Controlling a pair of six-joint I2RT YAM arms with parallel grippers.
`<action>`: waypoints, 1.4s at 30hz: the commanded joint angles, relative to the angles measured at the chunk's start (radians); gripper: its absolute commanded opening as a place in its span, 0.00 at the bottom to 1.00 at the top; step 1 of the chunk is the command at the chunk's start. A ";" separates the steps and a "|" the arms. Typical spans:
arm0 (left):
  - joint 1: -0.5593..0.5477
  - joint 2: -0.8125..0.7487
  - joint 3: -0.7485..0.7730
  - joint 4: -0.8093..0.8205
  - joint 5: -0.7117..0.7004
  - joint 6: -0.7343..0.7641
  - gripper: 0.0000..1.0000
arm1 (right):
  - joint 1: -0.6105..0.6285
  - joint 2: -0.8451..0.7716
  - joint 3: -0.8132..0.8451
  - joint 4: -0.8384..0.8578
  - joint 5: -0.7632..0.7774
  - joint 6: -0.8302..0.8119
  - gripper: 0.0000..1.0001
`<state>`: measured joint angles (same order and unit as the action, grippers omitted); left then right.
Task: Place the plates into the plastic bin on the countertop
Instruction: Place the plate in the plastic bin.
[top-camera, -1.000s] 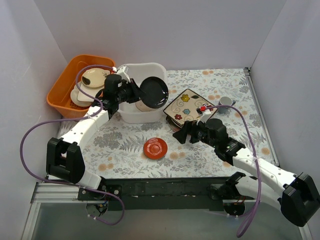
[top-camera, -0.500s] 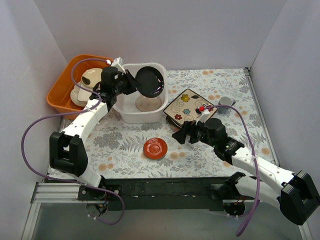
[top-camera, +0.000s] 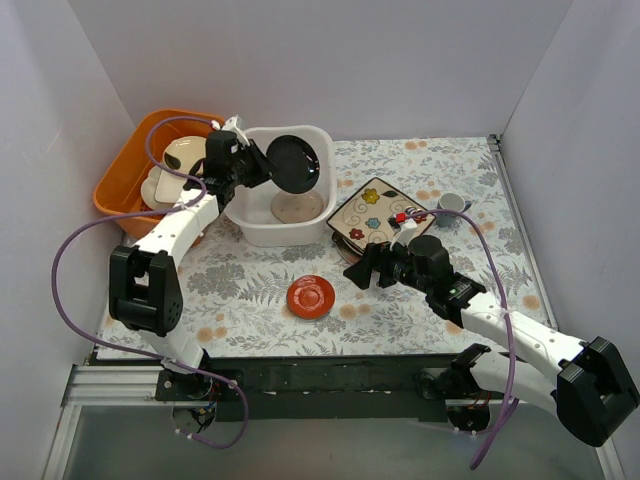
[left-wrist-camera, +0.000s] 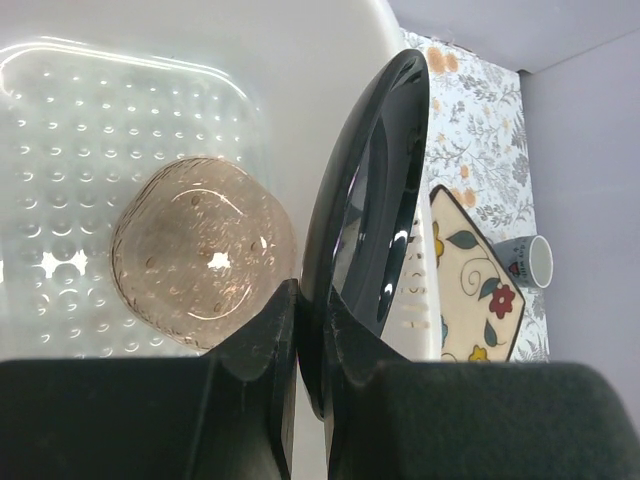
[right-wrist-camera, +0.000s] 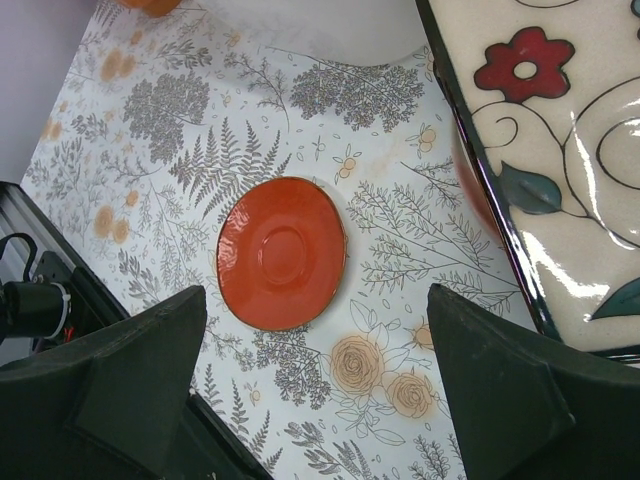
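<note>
Since a moment ago, the left tool (top-camera: 258, 167) has carried the small dark plate (top-camera: 293, 163) further back; it pinches the plate's edge, tipped over the white bin (top-camera: 262, 232). Up front, the red saucer (top-camera: 310, 296) lies flat on the surface (top-camera: 240, 285), and the right tool (top-camera: 360, 270) hangs near it, jaws wide and holding nothing. Further back, the square flower plate (top-camera: 372, 212) sits beside the bin, and a pink-cream plate (top-camera: 297, 207) lies inside the bin.

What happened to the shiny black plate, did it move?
Yes. The black plate went a little farther back and left over the white bin, away from the bin's front wall.
</note>
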<state>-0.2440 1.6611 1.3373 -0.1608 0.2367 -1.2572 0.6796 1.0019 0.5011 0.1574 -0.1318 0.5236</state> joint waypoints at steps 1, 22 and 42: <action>0.009 0.003 0.045 0.001 -0.016 0.002 0.00 | -0.006 -0.002 0.027 0.045 -0.015 -0.011 0.98; 0.011 0.164 0.083 -0.069 -0.011 0.001 0.00 | -0.009 0.017 0.028 0.045 -0.072 -0.005 0.98; 0.012 0.266 0.138 -0.164 -0.059 0.028 0.00 | -0.008 0.129 0.034 0.036 -0.158 -0.039 0.96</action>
<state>-0.2375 1.9385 1.4124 -0.3008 0.2039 -1.2415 0.6743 1.1091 0.5011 0.1623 -0.2680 0.5121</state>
